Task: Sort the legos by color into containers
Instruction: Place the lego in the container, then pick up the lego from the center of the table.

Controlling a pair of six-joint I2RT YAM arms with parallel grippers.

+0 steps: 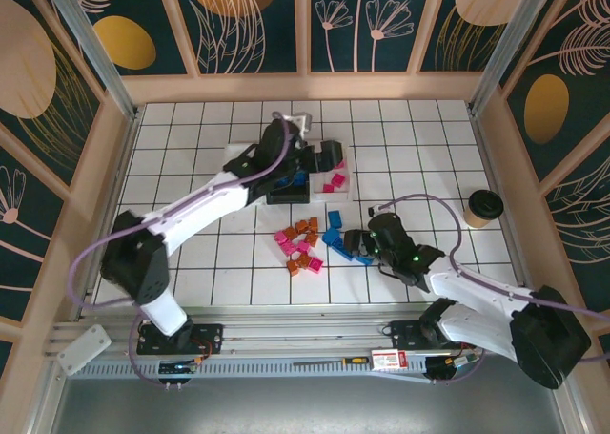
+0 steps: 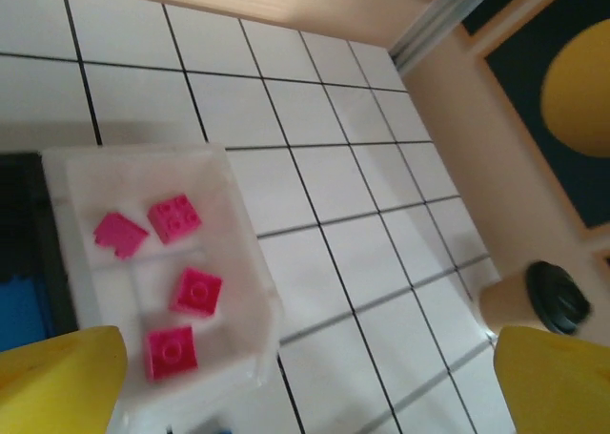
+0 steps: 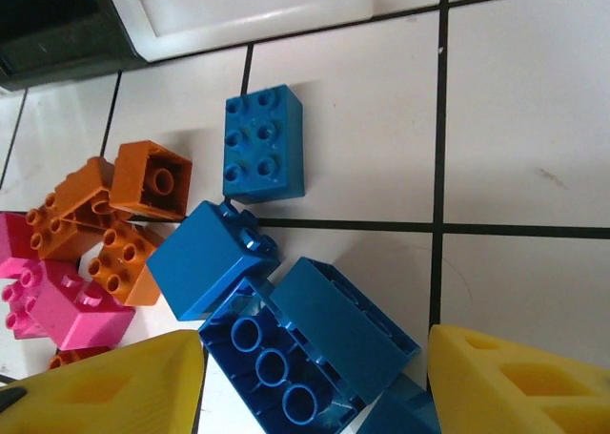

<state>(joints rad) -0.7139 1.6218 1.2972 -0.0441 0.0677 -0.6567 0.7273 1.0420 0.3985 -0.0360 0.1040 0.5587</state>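
A loose pile of legos (image 1: pixel 303 243) in pink, orange and blue lies mid-table. My right gripper (image 1: pixel 355 246) sits low at its right edge, open. In the right wrist view its yellow fingers (image 3: pixel 114 386) straddle two blue bricks (image 3: pixel 319 343) lying on their sides; the right gripper (image 3: pixel 315 358) has not closed on them. My left gripper (image 1: pixel 329 155) hovers open over the far trays, holding nothing (image 2: pixel 310 358). Below it a white tray (image 2: pixel 238 253) holds several pink bricks (image 2: pixel 195 291). A black tray (image 1: pixel 289 188) beside it holds blue ones. Another white tray (image 1: pixel 238 157) lies partly under the left arm.
A tan paper cup (image 1: pixel 483 207) with a black lid stands at the right, also seen in the left wrist view as the cup (image 2: pixel 543 300). Wooden walls fence the tiled floor. An upright blue brick (image 3: pixel 262 143), orange bricks (image 3: pixel 124 215) and a pink brick (image 3: pixel 67 305) crowd the right gripper's left side.
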